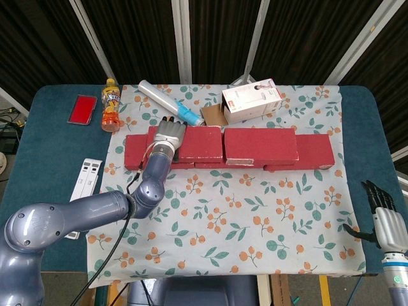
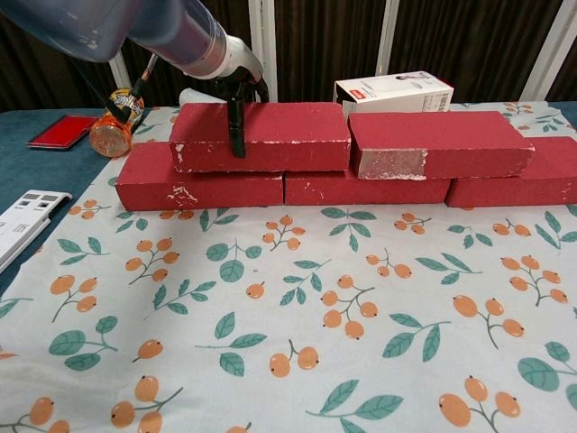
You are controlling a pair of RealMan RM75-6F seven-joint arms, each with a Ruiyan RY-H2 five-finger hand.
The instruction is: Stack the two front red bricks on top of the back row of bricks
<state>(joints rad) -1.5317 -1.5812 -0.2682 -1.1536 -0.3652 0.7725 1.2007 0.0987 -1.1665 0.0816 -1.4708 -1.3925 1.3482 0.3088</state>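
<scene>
Left robot hand [image 1: 169, 135] grips the left upper brick [image 2: 261, 136], fingers over its top and one digit down its front face. The brick rests on the back row [image 2: 209, 187], its far end just beside the second upper brick [image 2: 439, 142], also stacked. Right robot hand [image 1: 385, 220], well apart at the worktop [image 1: 44, 166] edge, holds nothing, fingers apart. Risk: a careless release could drag the held brick sideways or nudge its neighbour, as the hand clasps one end only.
</scene>
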